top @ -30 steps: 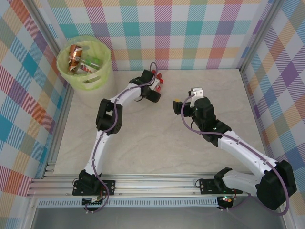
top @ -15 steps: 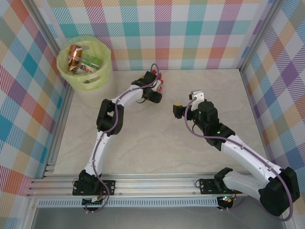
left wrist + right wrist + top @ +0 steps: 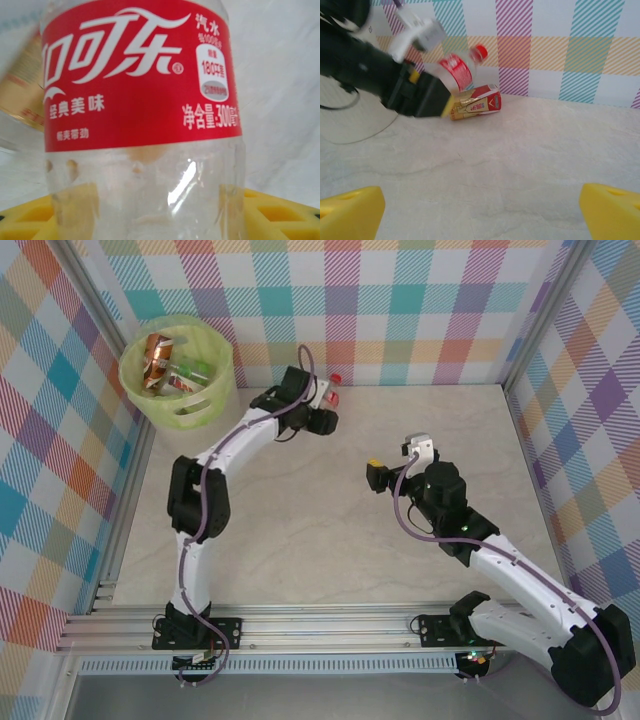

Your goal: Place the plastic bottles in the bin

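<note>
Far left, the round translucent yellow-green plastic bin (image 3: 200,408) holds several bottles (image 3: 160,358), partly hidden by its rim. The left gripper (image 3: 325,408) clamps a clear red-labelled plastic bottle (image 3: 456,71) near the back wall, hiding its base. The right gripper (image 3: 392,462) has its fingers apart, empty.

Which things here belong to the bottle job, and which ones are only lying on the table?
Job: red-label bottle, in the left gripper; bin; bottles inside it.
Lying about: red-and-gold container, lying flat; bottle or carton, unclear.
</note>
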Action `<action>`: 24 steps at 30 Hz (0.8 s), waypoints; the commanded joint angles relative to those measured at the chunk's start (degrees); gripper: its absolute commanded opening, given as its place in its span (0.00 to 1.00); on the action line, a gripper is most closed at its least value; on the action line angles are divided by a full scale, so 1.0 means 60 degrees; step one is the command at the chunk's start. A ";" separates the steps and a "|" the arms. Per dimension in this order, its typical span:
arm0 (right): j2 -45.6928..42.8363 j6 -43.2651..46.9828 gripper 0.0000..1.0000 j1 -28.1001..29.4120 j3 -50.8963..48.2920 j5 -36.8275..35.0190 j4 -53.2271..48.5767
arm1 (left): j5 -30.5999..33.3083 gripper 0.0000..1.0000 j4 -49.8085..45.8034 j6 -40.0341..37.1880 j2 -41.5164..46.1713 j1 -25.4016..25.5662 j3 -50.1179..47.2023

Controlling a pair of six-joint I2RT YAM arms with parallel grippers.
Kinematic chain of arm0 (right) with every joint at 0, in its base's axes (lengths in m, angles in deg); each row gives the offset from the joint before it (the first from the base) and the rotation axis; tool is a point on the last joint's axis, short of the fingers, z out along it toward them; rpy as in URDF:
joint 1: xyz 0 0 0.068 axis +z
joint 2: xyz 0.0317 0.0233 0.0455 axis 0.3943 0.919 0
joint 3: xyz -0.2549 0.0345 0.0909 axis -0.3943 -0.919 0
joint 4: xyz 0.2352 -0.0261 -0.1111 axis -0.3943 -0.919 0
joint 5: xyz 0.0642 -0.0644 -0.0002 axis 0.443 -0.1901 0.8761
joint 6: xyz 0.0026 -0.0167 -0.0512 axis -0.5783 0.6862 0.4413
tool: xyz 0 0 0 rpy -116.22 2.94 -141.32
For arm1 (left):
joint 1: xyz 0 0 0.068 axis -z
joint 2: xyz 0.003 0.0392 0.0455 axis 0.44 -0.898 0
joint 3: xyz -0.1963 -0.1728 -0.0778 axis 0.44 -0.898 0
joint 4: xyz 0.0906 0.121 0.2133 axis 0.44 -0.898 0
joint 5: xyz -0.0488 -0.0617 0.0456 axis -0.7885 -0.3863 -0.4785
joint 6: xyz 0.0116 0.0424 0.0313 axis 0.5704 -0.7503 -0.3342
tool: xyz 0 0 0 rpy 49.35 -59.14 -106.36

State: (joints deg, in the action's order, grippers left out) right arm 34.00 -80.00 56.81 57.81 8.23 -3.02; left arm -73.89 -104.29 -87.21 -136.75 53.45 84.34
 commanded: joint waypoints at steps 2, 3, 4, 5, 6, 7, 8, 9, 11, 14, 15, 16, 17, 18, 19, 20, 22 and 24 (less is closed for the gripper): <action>0.0168 0.0138 1.00 0.0042 -0.0024 0.0200 0.0857 | 0.1001 0.47 -0.0097 0.0147 0.1980 -0.0032 0.0092; 0.0240 0.0125 1.00 0.0042 0.0024 0.0235 0.0893 | 0.1273 0.47 -0.0253 0.0117 0.2241 -0.0102 0.0201; 0.0353 0.0125 1.00 0.0041 0.0097 0.0302 0.0897 | 0.1616 0.47 -0.0492 0.0094 0.2491 -0.0234 0.0354; 0.0466 0.0136 1.00 0.0042 0.0183 0.0368 0.0899 | 0.2000 0.47 -0.0704 0.0072 0.2729 -0.0401 0.0522; 0.0547 0.0137 1.00 0.0039 0.0241 0.0430 0.0893 | 0.2248 0.47 -0.0888 0.0055 0.2926 -0.0574 0.0610; 0.0643 0.0140 1.00 0.0041 0.0302 0.0496 0.0899 | 0.2607 0.47 -0.1040 0.0072 0.3176 -0.0801 0.0645; 0.0723 0.0140 1.00 0.0042 0.0350 0.0570 0.0893 | 0.2970 0.47 -0.1106 0.0123 0.3444 -0.1077 0.0570; 0.0784 0.0129 1.00 0.0042 0.0381 0.0603 0.0906 | 0.3200 0.47 -0.1126 0.0172 0.3658 -0.1336 0.0484; 0.0901 0.0099 1.00 0.0042 0.0420 0.0662 0.0922 | 0.3434 0.47 -0.1324 0.0377 0.4012 -0.1944 0.0348; 0.1034 0.0066 1.00 0.0035 0.0467 0.0726 0.0940 | 0.3852 0.48 -0.1627 0.0639 0.4137 -0.2635 0.0510; 0.1057 0.0055 1.00 0.0042 0.0491 0.0760 0.0909 | 0.3723 0.49 -0.1726 0.0875 0.4119 -0.2886 0.0567; 0.1068 0.0038 1.00 0.0042 0.0523 0.0775 0.0888 | 0.3507 0.49 -0.1848 0.1198 0.4076 -0.3161 0.0626; 0.1082 0.0023 1.00 0.0042 0.0544 0.0772 0.0860 | 0.3265 0.51 -0.1958 0.1460 0.4010 -0.3374 0.0671; 0.1082 0.0009 1.00 0.0042 0.0562 0.0775 0.0842 | 0.3114 0.56 -0.2070 0.1681 0.3934 -0.3524 0.0744; 0.1083 0.0008 1.00 0.0031 0.0571 0.0777 0.0814 | 0.2994 0.63 -0.2228 0.1822 0.3819 -0.3586 0.0819; 0.1071 -0.0007 1.00 0.0042 0.0592 0.0772 0.0794 | 0.2906 0.70 -0.2378 0.1884 0.3681 -0.3581 0.0944; 0.1063 -0.0022 0.99 0.0042 0.0600 0.0744 0.0743 | 0.2571 0.82 -0.2624 0.2022 0.3393 -0.3586 0.1275; 0.1068 -0.0022 1.00 0.0042 0.0641 0.0753 0.0685 | 0.2274 0.90 -0.2840 0.2199 0.3118 -0.3557 0.1703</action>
State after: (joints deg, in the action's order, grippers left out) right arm 40.47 -79.60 56.81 59.78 12.10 0.04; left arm -56.71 -118.08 -77.26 -116.29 31.97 90.92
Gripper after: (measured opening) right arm 0.996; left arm 0.871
